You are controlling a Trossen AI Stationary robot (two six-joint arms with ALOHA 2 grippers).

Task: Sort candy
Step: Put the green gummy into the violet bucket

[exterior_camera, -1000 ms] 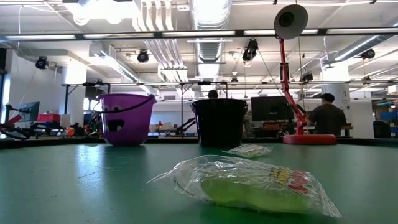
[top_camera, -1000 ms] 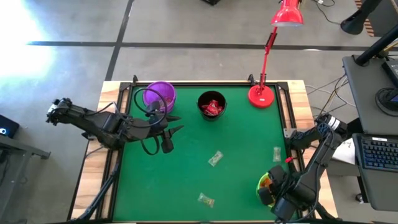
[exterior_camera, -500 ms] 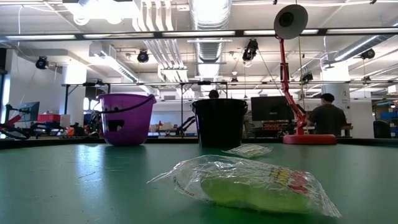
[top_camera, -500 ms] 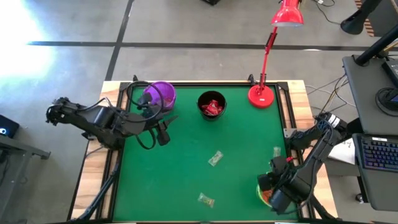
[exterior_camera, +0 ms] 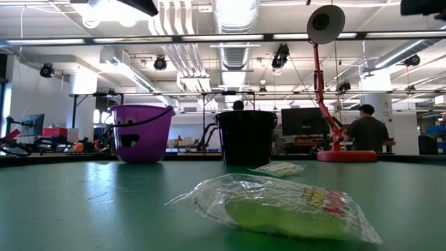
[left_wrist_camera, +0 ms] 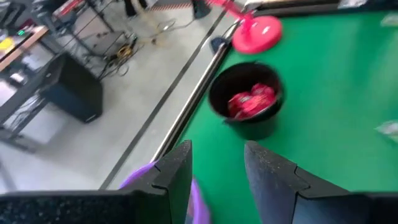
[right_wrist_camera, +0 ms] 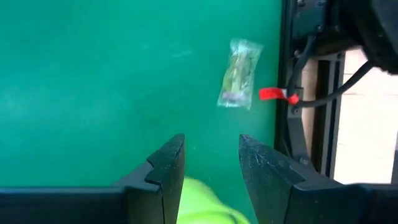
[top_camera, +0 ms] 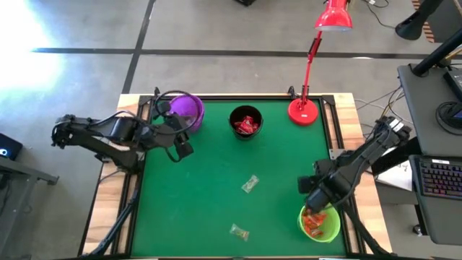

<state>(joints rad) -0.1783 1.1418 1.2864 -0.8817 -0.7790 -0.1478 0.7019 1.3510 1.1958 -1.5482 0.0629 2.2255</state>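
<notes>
Now your right tool (top_camera: pixel 312 196) hangs open and empty just over the green cup (top_camera: pixel 320 223) at the desk's (top_camera: pixel 216 209) near right corner, already facing a loose candy (right_wrist_camera: pixel 237 82) by the right edge, while your left tool (top_camera: pixel 182 148), also open and empty, waits beside the purple cup (top_camera: pixel 186 110).

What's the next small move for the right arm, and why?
Probably move the right gripper forward and down onto the pale green candy by the table's right edge. Its jaws stand open and empty just past the green cup, which already holds orange-red candy, and that piece lies straight ahead in the right wrist view.
</notes>
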